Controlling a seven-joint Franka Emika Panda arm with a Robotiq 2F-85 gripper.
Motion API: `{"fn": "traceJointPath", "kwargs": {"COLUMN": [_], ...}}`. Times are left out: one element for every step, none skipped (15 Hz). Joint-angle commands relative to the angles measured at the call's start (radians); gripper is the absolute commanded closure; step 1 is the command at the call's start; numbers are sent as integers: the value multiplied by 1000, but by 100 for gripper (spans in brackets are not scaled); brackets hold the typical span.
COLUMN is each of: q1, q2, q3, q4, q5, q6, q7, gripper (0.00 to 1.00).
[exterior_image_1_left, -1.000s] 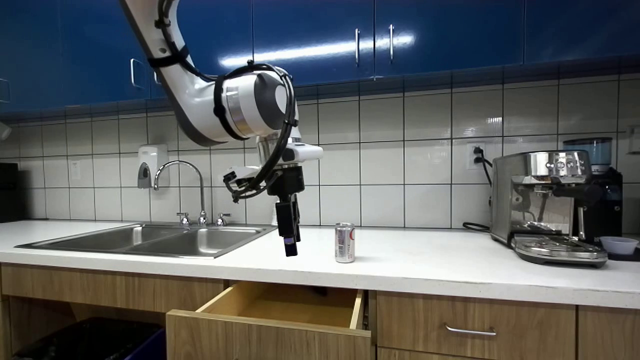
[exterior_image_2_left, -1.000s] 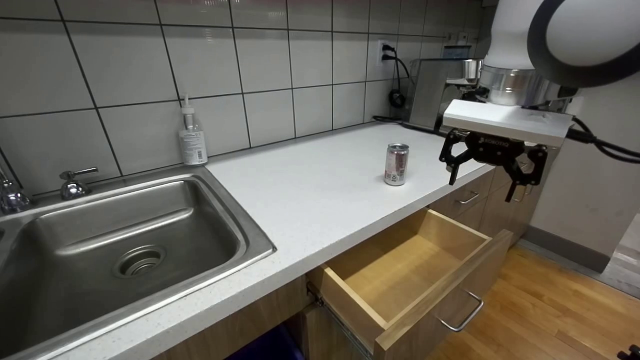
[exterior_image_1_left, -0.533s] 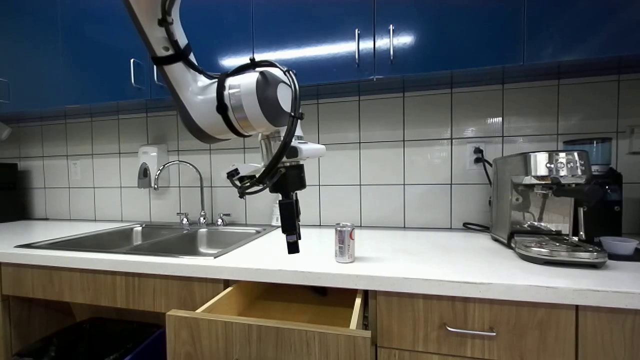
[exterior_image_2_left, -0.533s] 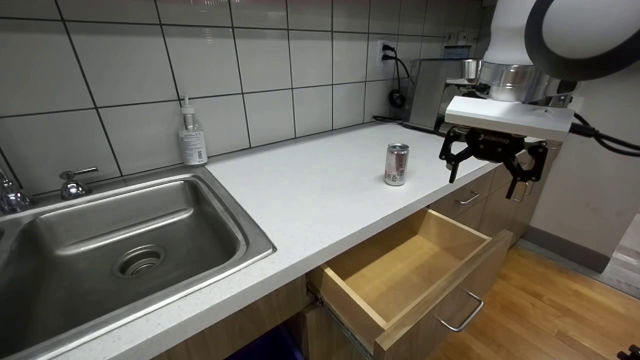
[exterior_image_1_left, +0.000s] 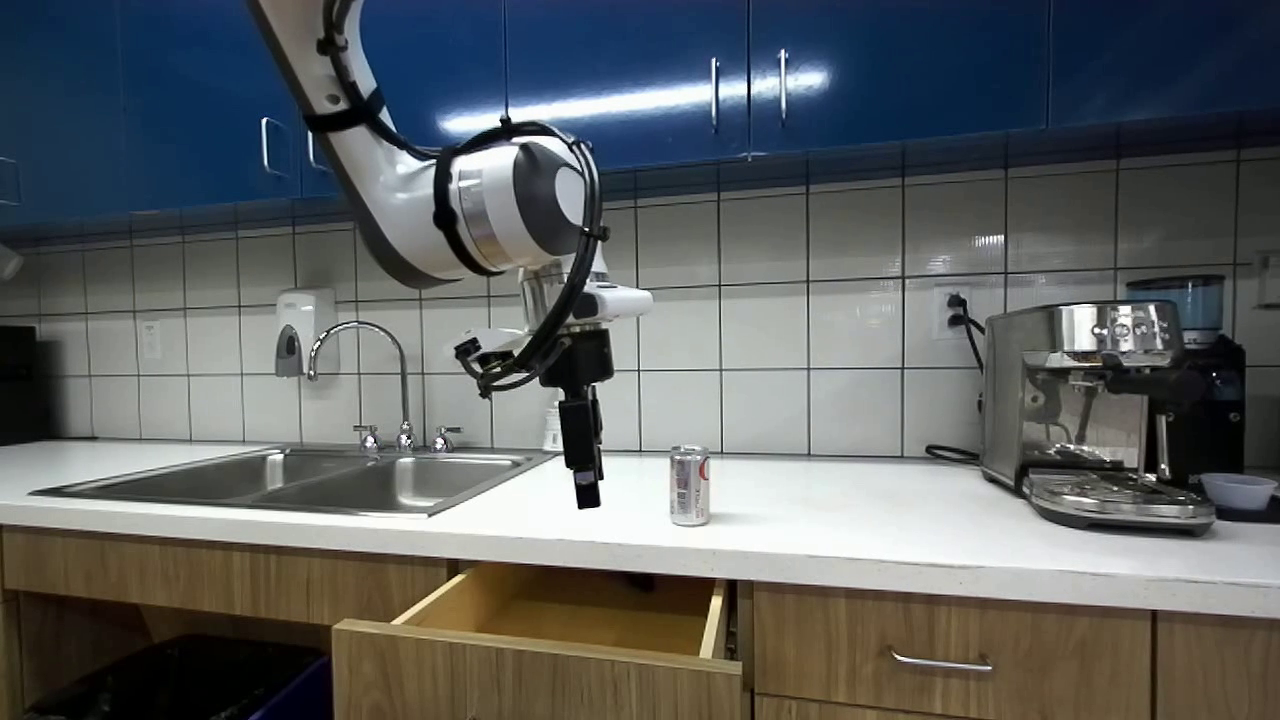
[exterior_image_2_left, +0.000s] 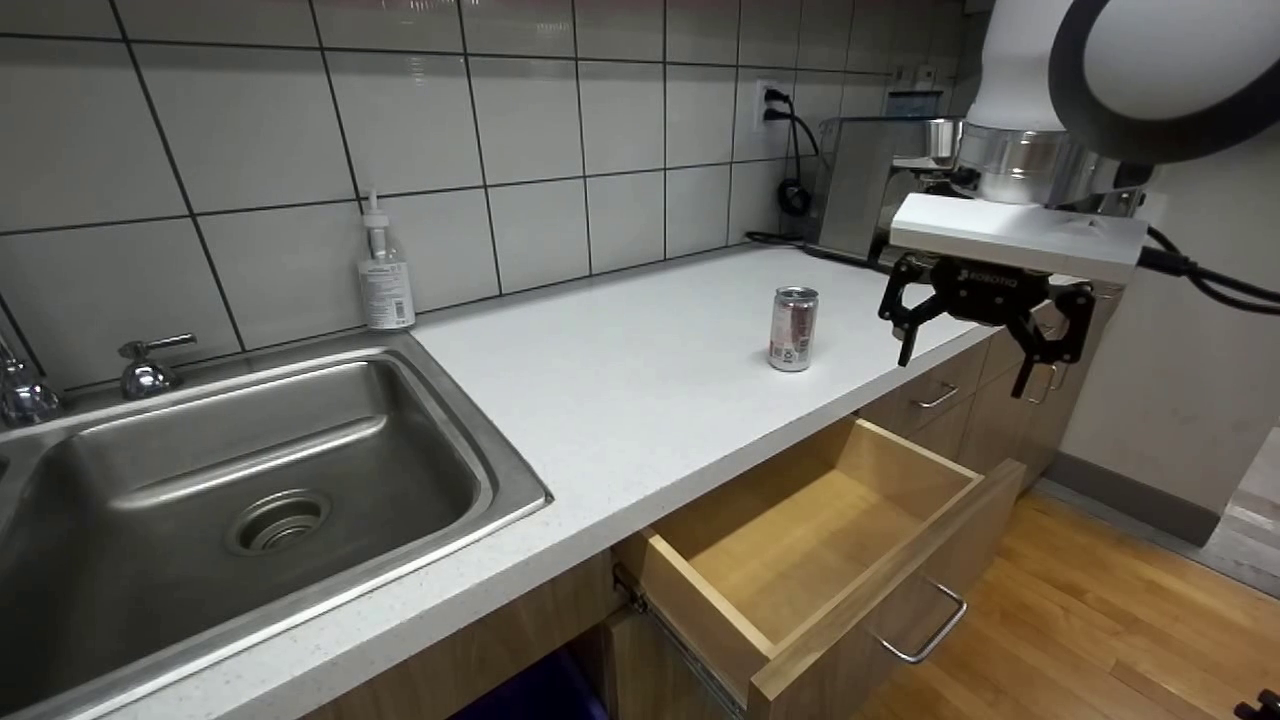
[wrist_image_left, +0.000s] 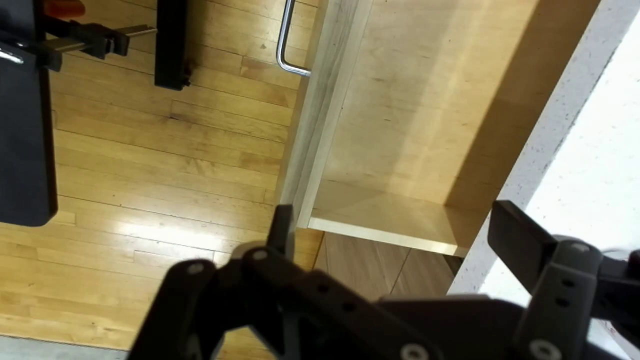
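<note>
In an exterior view, your pincer (exterior_image_1_left: 588, 492) pointed straight down, higher than the bench (exterior_image_1_left: 860, 510), where a silver can (exterior_image_1_left: 690, 487) stood upright, off to one side and not touching it. A sink (exterior_image_1_left: 400, 480) and a coffee machine (exterior_image_1_left: 1080, 400) flanked the can.

In an exterior view, a drawer (exterior_image_2_left: 888, 578) stood pulled well out beneath the bench's front edge, while your pincer was spread wide and held nothing. The can stood across a gap from it, toward the tiled wall (exterior_image_2_left: 540, 230). As far as you could judge, the opening of the drawer was done; no grip on the can was yet made.

In the wrist view, your pincer straddled the drawer's near corner and the bench edge, apparently clear of both, with the metal handle (wrist_image_left: 282, 37) and wooden floor (wrist_image_left: 200, 170) beyond. You could not make out the can there for certain.
</note>
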Motion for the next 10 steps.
{"fn": "traceJointPath", "kwargs": {"q1": [-50,-54,-60,-65,-72,-77,-82,-87,-91,-94], "q2": [3,5,8,11,16,21,29,36,44,51], "q3": [25,22,19,18,16,15,13,12,10,8], "q4": [36,48,62,75,93,107,126,142,162,178], "q5": [2,7,8,14,15,19,24,24,27,32], "q6": [-3,-4,-4,-4,-4,-3,-2,0,0,1], "q7": [-32,-45,-55,-65,-74,-83,-90,-94,-99,-106], "gripper": [0,0,0,0,0,0,0,0,0,0]}}
